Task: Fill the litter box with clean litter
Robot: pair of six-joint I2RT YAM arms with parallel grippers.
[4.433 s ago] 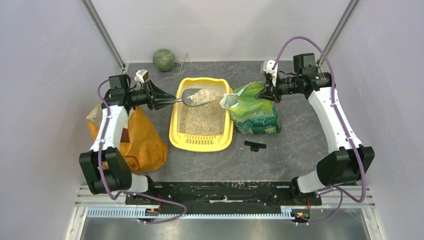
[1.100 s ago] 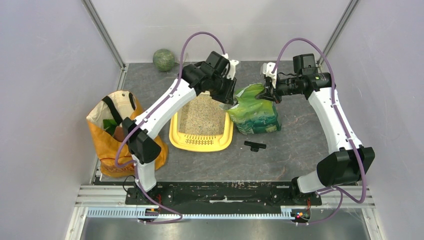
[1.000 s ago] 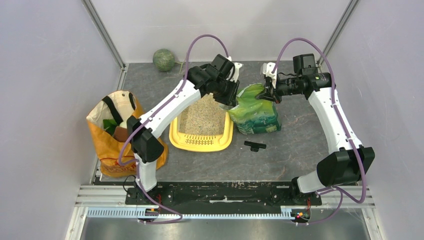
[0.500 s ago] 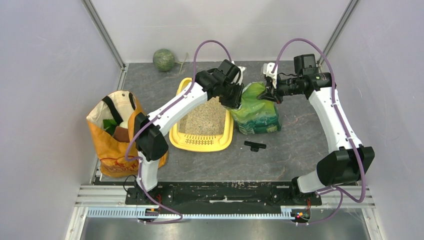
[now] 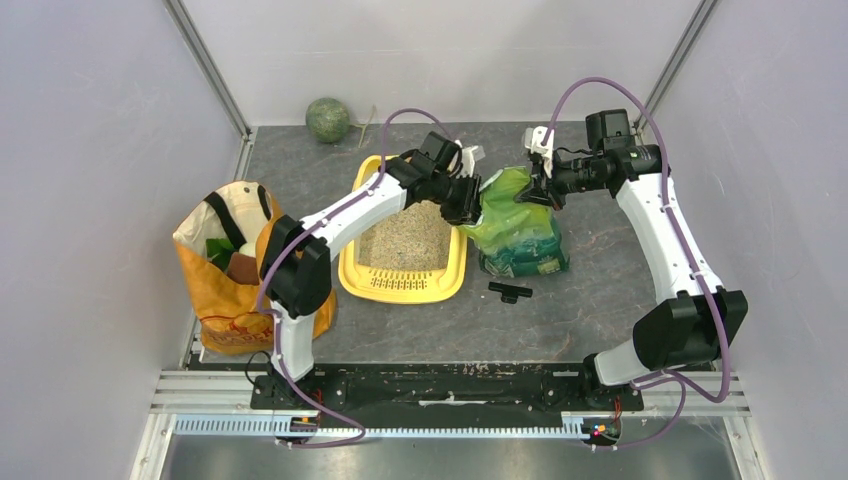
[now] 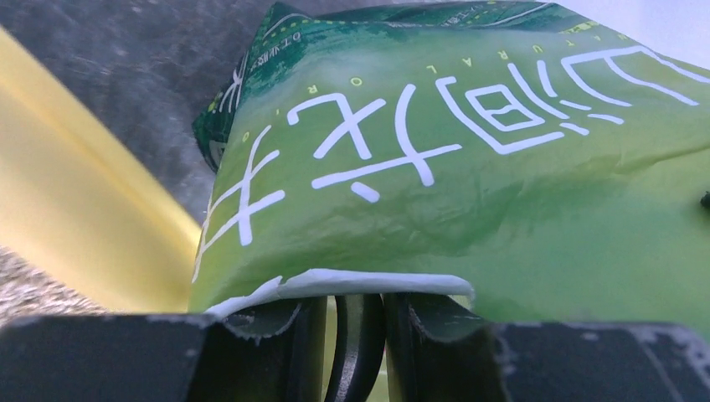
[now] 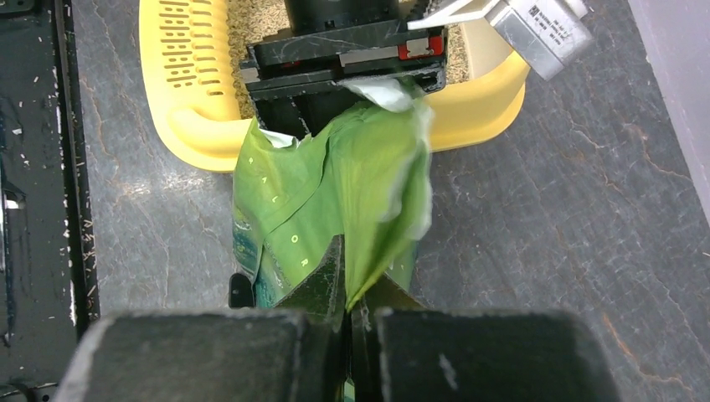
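The yellow litter box sits mid-table with beige litter spread in it. It also shows in the right wrist view. The glossy green bag stands right of it. My right gripper is shut on the bag's top edge. My left gripper reaches over the box, its tips under the bag's torn white lip. A dark narrow scoop handle sits between its nearly closed fingers. The scoop's bowl is hidden by the bag.
An orange shopping bag stands at the left by the left arm's base. A green ball lies at the back. A small black piece lies in front of the green bag. Walls close in on both sides.
The left arm swung from the left side, where it held a scoop of litter over the box, across to the bag's mouth. The bag's top has been drawn more upright.
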